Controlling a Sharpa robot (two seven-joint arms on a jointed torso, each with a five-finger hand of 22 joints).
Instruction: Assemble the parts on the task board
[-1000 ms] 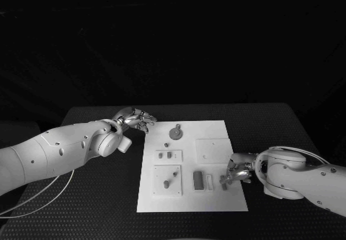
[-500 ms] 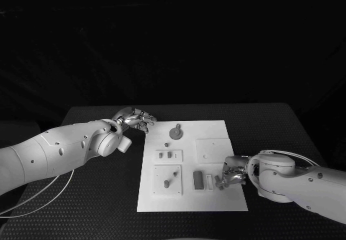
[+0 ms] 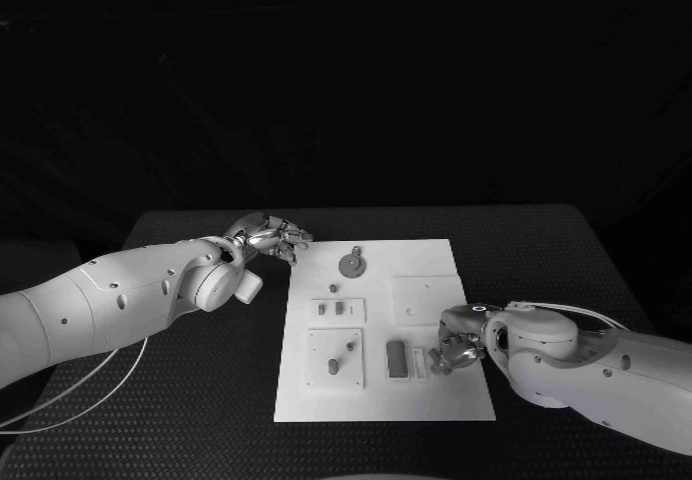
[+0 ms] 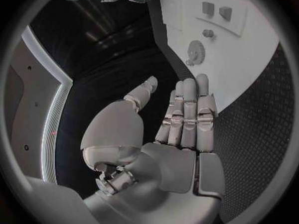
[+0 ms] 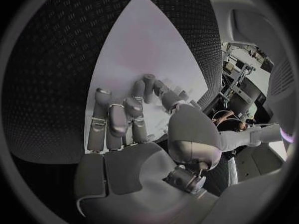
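The white task board [image 3: 433,400] lies in the middle of the table. On it are a gear-like part [image 3: 351,266], two small parts [image 3: 339,310] on a raised plate, a pegged plate [image 3: 335,358], a dark block [image 3: 397,358] and a white bar [image 3: 418,363]. My right hand [image 3: 459,350] hovers low over the board's near right area, just right of the white bar. Its fingers [image 5: 118,119] are bent toward the board [image 5: 143,40] with a small grey part seen between them. My left hand [image 3: 271,238] hangs beyond the board's far left corner, fingers [image 4: 187,109] straight, holding nothing.
A square plate [image 3: 427,300] sits on the board just beyond my right hand. In the left wrist view the gear-like part [image 4: 195,50] and the board [image 4: 249,59] lie ahead of the fingers. Black table [image 3: 188,400] surrounds the board on all sides.
My right hand has moved only slightly left over the board, toward the white bar. The left hand has stayed in place.
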